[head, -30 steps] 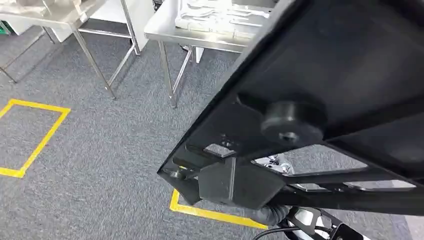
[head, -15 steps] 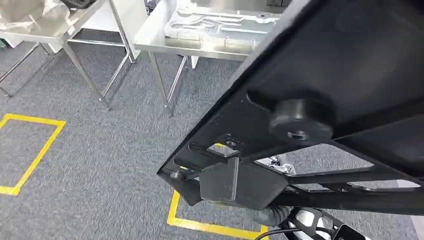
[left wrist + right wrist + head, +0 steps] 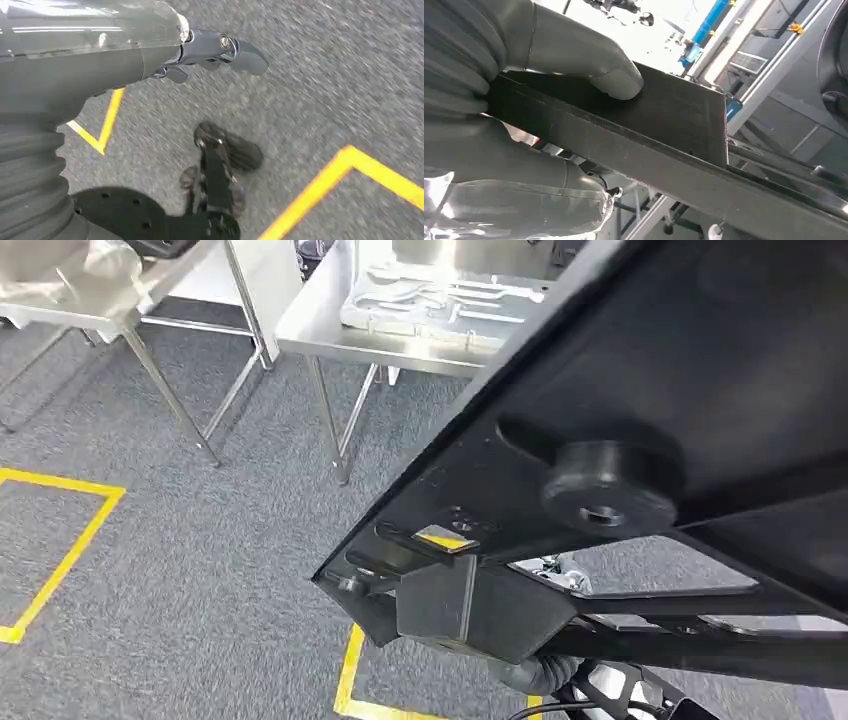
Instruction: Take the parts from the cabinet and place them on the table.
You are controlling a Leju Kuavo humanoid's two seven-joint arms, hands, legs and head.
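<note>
Grey carpet floor (image 3: 200, 570) all over, with yellow tape lines (image 3: 60, 555) marking out boxes on it. Further back there's a second steel-legged table (image 3: 120, 315) with some pale crumpled plastic wrap (image 3: 70, 260) lying on top, off to the left.

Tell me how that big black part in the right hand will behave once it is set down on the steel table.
The black part looks rigid: straight edges, no sag where the right hand holds one edge. It is probably awkward and prone to swing, being held far off centre. Its round rubber-like foot may keep it from sliding on the steel table.
</note>
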